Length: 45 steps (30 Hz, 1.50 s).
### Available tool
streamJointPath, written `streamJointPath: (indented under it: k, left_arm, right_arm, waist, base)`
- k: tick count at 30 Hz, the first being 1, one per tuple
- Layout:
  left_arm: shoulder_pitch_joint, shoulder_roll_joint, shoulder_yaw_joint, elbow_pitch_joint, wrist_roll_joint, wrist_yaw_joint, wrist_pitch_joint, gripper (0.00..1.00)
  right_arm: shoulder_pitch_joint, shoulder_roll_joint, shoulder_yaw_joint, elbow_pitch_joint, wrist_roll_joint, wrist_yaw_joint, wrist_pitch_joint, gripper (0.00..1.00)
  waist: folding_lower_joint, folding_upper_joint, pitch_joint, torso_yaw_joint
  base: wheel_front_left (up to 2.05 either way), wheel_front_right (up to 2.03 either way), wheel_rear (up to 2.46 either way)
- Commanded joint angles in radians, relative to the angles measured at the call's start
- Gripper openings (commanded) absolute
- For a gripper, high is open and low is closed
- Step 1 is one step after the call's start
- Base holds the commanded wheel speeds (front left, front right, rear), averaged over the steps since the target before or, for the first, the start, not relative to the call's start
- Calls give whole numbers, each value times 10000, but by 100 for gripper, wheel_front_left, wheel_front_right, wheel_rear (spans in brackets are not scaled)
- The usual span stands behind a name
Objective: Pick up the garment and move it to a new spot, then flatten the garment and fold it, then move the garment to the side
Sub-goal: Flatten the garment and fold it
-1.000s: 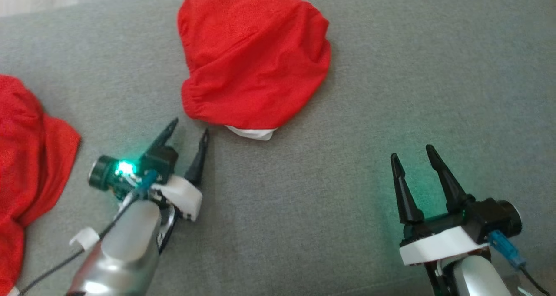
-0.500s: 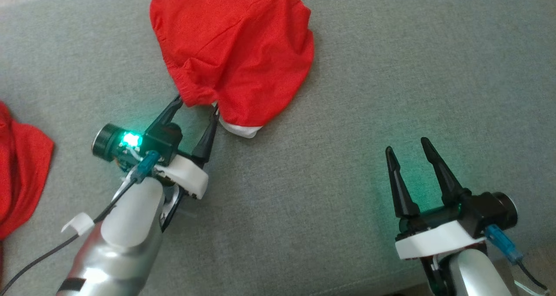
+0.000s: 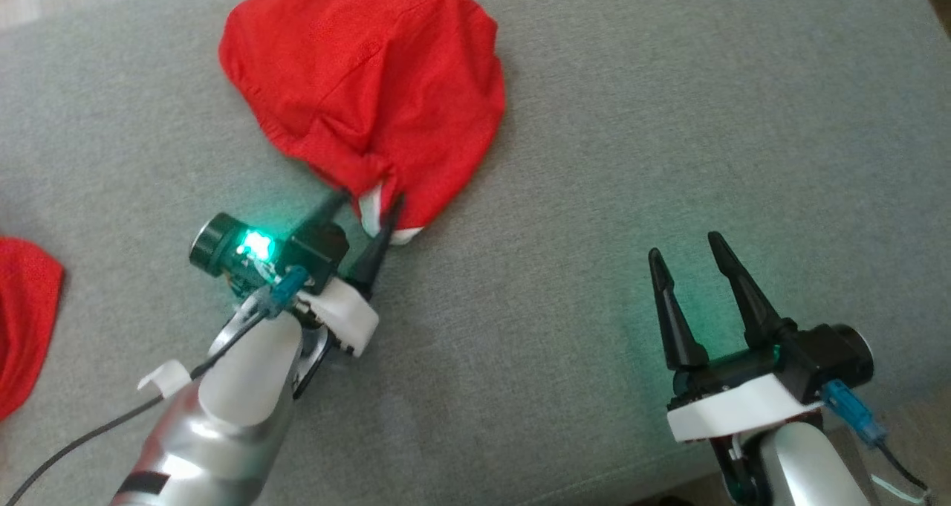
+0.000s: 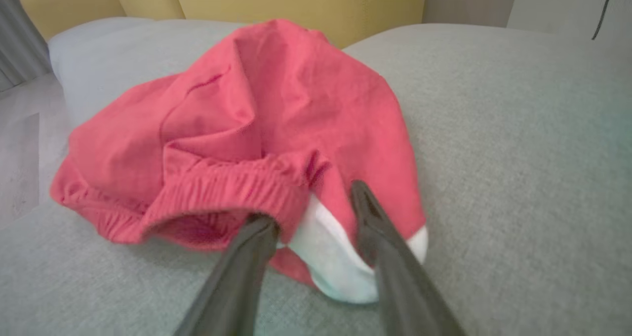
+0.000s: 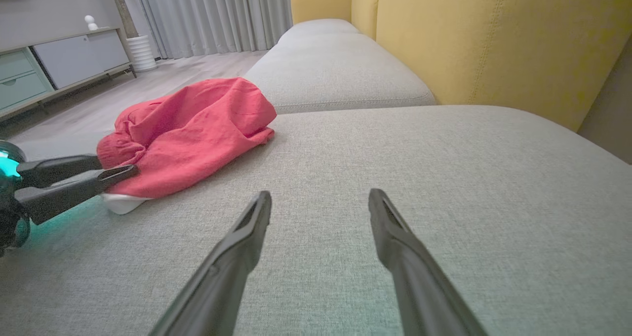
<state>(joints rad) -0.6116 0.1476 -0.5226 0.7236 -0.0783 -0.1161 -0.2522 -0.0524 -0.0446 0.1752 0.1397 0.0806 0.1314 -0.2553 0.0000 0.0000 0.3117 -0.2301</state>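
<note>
The left end effector [image 3: 370, 196] has its two dark fingers spread, not pressed together, with the near edge of the red garment [image 3: 356, 82] between them: the gathered elastic waistband [image 4: 222, 188] lies against one finger and a white patch [image 4: 326, 257] against the other. The rest of the garment lies heaped just ahead of those fingertips on the grey sofa cushion [image 3: 594, 119]. The right end effector [image 3: 684, 244] stands wide and empty over bare cushion, the garment well apart from it, ahead and to its left.
</note>
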Motion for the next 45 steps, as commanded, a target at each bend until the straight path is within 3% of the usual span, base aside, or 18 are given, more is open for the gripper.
streamJointPath:
  k: [1, 2, 3, 11, 18, 22, 28, 33, 34, 35, 41, 45]
  left_arm:
    - [-568, 294, 121, 2, 95, -70, -95, 33]
    - [-634, 341, 54, 29, 138, -81, -95, 7]
    - [-687, 372, -7, 51, 141, -93, -95, 0]
    - [-940, 359, -1018, -620, -392, -140, -95, 0]
    - [-1869, 455, -2494, -1777, -3079, -143, 32, 0]
    - [-2671, 652, -2035, -2535, -4808, -144, 1006, 0]
    - [-2769, 760, -1579, -3034, -6199, 181, 3422, 0]
    - [-1884, -71, -2264, -2711, -6481, 219, 3724, 0]
    - [-1749, -272, -2485, -2601, -6459, 126, 3461, 33]
    - [-1630, -436, -2637, -2406, -6423, 70, 3073, 100]
    - [-1609, -809, -4068, -896, -4765, 42, 734, 100]
    - [-1446, -888, -4748, -717, -3691, 495, 11, 100]
  right_arm:
    - [-169, -56, 260, -250, 57, -7, -65, 100]
    - [-159, -56, 256, -252, 70, -7, -65, 100]
    - [-149, -56, 246, -249, 81, -7, -65, 100]
    - [-19, -56, 218, -191, 276, -7, -65, 100]
    - [232, -56, 338, -95, 531, -7, -65, 100]
    - [440, -56, 423, -66, 636, -7, -65, 100]
    - [680, -56, 546, -34, 670, -7, -65, 100]
    - [572, -56, 634, -98, 726, -7, -65, 100]
    - [524, -56, 657, -105, 730, -7, -65, 100]
    - [468, -56, 692, -100, 719, -7, -65, 100]
    - [328, -56, 560, -118, 661, -7, -65, 100]
    - [398, -56, 245, -130, 588, -7, -65, 100]
  waist:
    - [0, 0, -47, -96]
    - [0, 0, -52, -112]
    - [0, 0, -67, -115]
    - [0, 0, -569, 11]
    - [0, 0, -1625, 72]
    - [0, 0, -2282, -56]
    - [0, 0, -2722, -334]
    - [0, 0, -2308, -600]
    - [0, 0, -2145, -637]
    - [0, 0, -2013, -667]
    - [0, 0, -1498, -718]
    - [0, 0, -1465, -460]
  base:
    - [0, 0, 0]
    - [0, 0, 0]
    - [0, 0, 0]
    - [0, 0, 0]
    - [0, 0, 0]
    - [0, 0, 0]
    - [0, 0, 0]
    - [0, 0, 0]
    - [0, 0, 0]
    - [0, 0, 0]
    - [0, 0, 0]
    - [0, 0, 0]
